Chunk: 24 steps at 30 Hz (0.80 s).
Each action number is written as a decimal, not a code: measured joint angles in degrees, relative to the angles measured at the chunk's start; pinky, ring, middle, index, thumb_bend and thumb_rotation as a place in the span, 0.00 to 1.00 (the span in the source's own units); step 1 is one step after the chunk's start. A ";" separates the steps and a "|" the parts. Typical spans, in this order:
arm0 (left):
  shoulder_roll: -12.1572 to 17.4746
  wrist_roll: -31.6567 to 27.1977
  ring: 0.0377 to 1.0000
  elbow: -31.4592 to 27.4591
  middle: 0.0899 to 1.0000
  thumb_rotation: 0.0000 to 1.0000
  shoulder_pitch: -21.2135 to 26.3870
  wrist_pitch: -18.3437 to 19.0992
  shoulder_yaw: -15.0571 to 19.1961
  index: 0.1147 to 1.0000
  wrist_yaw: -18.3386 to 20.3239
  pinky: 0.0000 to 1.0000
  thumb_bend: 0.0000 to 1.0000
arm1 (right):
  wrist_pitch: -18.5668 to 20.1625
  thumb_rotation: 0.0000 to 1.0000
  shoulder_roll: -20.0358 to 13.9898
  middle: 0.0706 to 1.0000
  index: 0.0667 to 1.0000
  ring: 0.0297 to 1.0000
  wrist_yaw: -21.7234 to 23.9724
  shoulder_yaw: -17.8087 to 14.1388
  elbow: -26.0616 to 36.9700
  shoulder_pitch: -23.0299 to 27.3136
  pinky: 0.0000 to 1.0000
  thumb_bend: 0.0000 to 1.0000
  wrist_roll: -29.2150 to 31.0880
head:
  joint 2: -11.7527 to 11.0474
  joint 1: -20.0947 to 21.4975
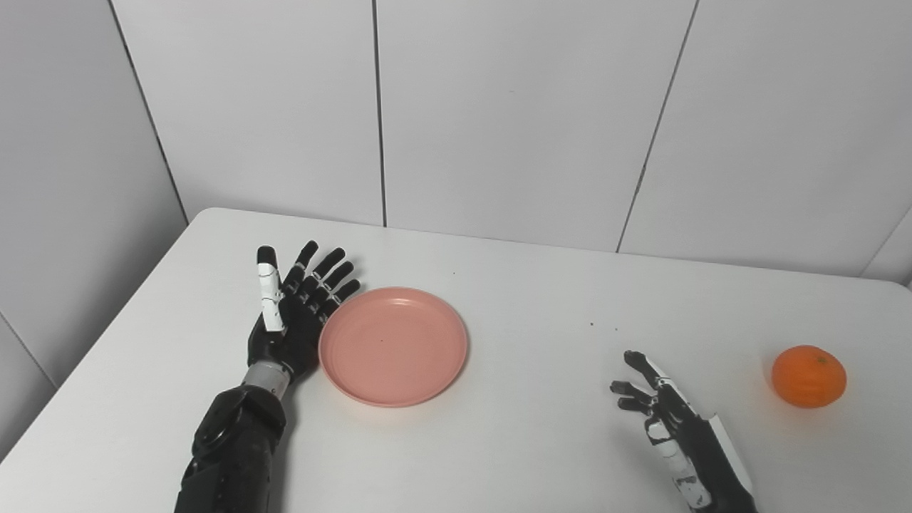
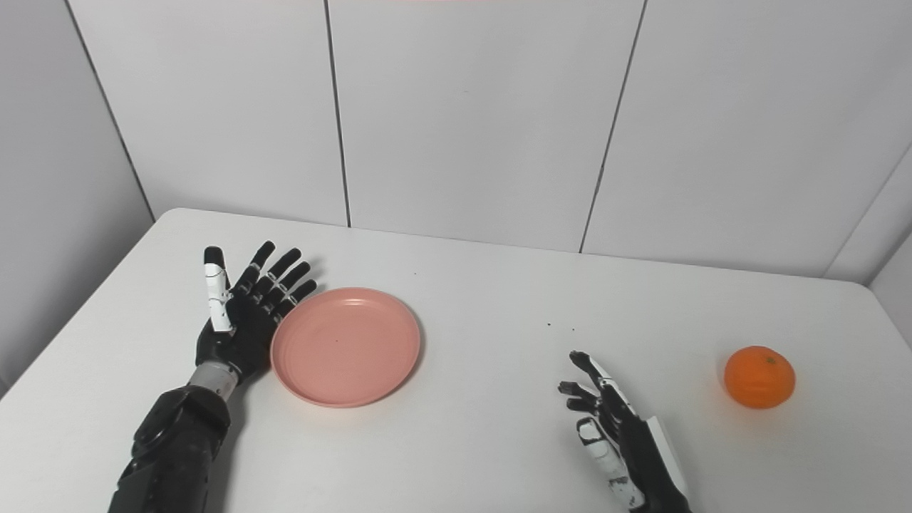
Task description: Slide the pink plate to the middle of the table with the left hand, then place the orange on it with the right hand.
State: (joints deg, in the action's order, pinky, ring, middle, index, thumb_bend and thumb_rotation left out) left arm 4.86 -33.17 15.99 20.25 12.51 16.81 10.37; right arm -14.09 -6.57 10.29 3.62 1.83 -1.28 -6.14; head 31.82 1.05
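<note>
An empty pink plate (image 1: 392, 345) lies flat on the white table (image 1: 541, 299), left of centre. My left hand (image 1: 296, 310) stands open right against the plate's left rim, palm turned up and fingers spread upward. An orange (image 1: 809, 376) rests near the table's right side. Low at the front, my right hand (image 1: 659, 406) is open, fingers loosely curled and holding nothing, well to the left of the orange.
White panelled walls close off the table at the back and left. A few dark specks (image 1: 602, 326) dot the tabletop between plate and orange. The table's right rear corner (image 1: 890, 285) is in view.
</note>
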 measured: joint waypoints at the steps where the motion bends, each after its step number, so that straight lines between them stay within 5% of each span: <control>1: -0.22 0.06 0.86 -0.73 0.82 0.92 -0.25 0.42 -0.18 0.96 -0.46 0.78 0.81 | 0.05 1.00 0.26 0.93 0.88 0.79 -0.09 0.16 0.14 -0.05 0.75 0.86 -0.21 | 0.09 0.26; 24: -4.82 1.83 0.84 -5.81 0.81 0.94 -1.38 3.95 -3.23 0.95 -6.40 0.77 0.78 | 1.47 1.00 1.19 0.93 0.89 0.78 -1.08 1.57 0.88 -0.27 0.72 0.85 -3.31 | 1.49 1.76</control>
State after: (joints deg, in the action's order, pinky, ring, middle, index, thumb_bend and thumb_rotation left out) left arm 0.04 -31.33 10.18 18.87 16.46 13.58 3.97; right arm -12.62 -5.38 9.21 5.20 2.72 -1.54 -9.45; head 33.31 2.81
